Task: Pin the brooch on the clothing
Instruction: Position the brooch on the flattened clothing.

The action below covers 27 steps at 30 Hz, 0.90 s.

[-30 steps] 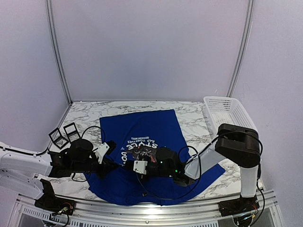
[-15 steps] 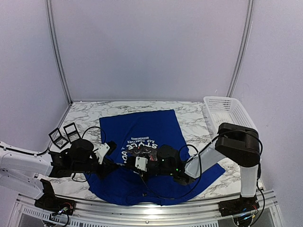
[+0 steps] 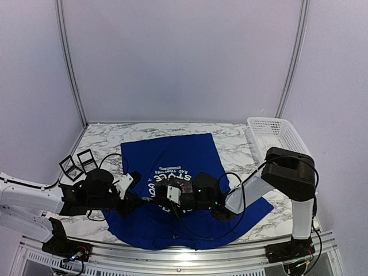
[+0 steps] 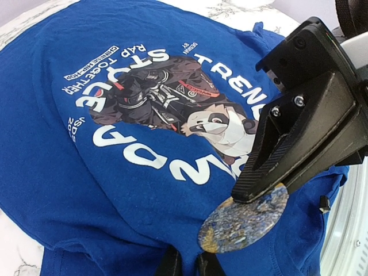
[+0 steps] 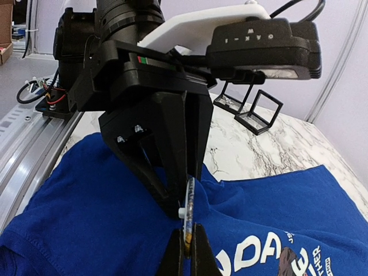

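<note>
- Currently, the brooch is being pinched on edge by the tightly closed right gripper, just beside the panda graphic.
- Narrowly parted tips are being shown by the left gripper; any grip cannot be told.
- Only one layer of the clothing should be pierced, the brooch being held steady.
- Both arms are being stretched low, wrists facing each other beside the graphic.

- Left arm, lower left of the top view: white links, black joint housings.
- Right arm, lower right: bulky black housing, pale grey link, a green light near the wrist.
- Thin black cables run off the wrists.
- Left gripper: black wedge fingers, silver screws, red-green sticker, white bracket, lettered black camera.
- Right gripper: matt black, ribbed pad, silver screws.
</note>
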Available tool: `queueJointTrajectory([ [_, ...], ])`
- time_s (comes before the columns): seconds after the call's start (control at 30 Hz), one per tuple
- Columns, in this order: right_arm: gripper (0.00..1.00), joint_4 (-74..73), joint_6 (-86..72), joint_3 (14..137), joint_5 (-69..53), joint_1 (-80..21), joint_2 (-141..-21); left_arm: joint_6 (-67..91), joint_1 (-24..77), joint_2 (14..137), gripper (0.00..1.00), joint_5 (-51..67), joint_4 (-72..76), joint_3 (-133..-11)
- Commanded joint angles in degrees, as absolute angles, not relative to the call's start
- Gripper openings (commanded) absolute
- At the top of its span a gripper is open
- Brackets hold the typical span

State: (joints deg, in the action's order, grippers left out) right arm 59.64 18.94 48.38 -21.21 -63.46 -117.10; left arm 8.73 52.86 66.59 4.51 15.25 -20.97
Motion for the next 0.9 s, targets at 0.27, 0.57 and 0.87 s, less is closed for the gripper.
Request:
queueJointTrajectory([
  [0.27,0.00,64.56,12.14,50.61,-27.12,-61.17,-116.06,8.59,52.45,67.68,0.10,7.54,16.61,-22.03],
  [0.57,0.00,60.22,10.86,52.89,-24.28,-59.91,-117.15,9.32,52.47,65.50,0.04,9.67,16.61,-22.08],
  [0.87,0.00,60.35,12.99,51.26,-34.02,-58.07,-116.37,6.69,52.48,58.94,0.45,2.30,15.21,-21.28],
])
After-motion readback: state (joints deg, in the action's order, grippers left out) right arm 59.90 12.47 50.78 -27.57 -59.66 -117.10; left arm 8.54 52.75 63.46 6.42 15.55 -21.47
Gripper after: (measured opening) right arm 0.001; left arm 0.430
